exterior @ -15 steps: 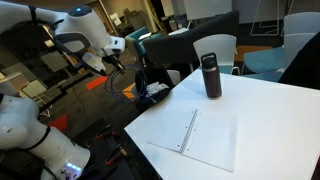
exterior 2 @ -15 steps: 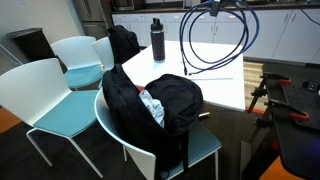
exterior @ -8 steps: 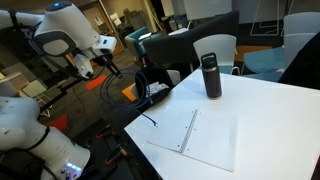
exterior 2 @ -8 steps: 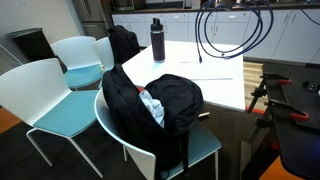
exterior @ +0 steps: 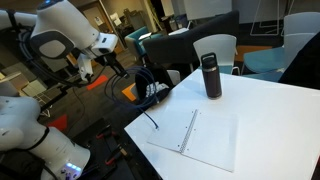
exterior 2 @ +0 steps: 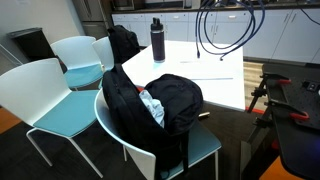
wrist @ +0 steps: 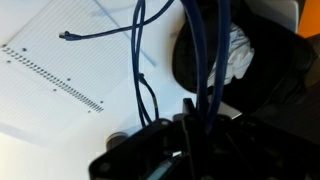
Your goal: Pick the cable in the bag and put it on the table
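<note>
My gripper (exterior: 121, 67) is shut on the dark blue-black cable (exterior: 140, 88) and holds it high beside the white table (exterior: 265, 115). The cable hangs in loose loops, and its free end hangs in the air above the table's corner. In an exterior view the loops (exterior 2: 225, 28) hang over the table (exterior 2: 215, 78) from above the frame. In the wrist view the gripper (wrist: 197, 113) pinches several cable strands (wrist: 140, 60), and one end hangs above the notepad. The black bag (exterior 2: 150, 105) sits open on a chair, also seen in an exterior view (exterior: 152, 96) and in the wrist view (wrist: 265, 75).
A dark tumbler (exterior: 210, 76) (exterior 2: 157, 40) stands on the table. A white spiral notepad (exterior: 197, 140) (wrist: 60, 65) lies near the table's corner. White cloth (wrist: 238, 55) shows inside the bag. A second black bag (exterior 2: 123, 44) sits on a farther chair (exterior 2: 78, 55).
The gripper has carried the cable loops higher and farther over the table. The cable's free end now hangs in the air over the table's corner by the notepad.
</note>
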`<state>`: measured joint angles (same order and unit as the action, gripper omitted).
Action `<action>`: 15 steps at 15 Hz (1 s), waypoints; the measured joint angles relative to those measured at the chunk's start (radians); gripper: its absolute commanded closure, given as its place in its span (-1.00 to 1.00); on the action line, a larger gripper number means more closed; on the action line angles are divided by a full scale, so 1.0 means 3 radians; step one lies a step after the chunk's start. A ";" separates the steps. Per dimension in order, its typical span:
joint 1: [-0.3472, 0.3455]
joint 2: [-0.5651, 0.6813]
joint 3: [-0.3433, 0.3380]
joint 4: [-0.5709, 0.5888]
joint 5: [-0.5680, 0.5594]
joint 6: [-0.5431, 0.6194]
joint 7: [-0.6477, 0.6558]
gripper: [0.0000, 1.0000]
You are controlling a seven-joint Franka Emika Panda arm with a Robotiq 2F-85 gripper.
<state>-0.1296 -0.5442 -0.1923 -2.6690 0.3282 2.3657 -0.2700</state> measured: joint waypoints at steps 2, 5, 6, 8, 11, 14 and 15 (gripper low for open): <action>-0.0188 0.0042 -0.0181 0.0081 -0.0168 0.0112 0.0059 0.95; -0.0421 0.0233 -0.0422 0.0287 -0.0306 0.0340 0.0140 0.95; -0.0466 0.0331 -0.0478 0.0364 -0.0309 0.0445 0.0186 0.95; -0.0512 0.0581 -0.0568 0.0538 -0.0308 0.0686 0.0337 0.95; -0.0519 0.1063 -0.0660 0.0869 -0.0273 0.0965 0.0576 0.95; -0.0557 0.1613 -0.0674 0.1272 -0.0275 0.1131 0.0826 0.95; -0.0577 0.1805 -0.0674 0.1422 -0.0295 0.1140 0.0938 0.95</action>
<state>-0.3029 -0.0028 -0.3944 -2.2424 0.2396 2.7077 0.0114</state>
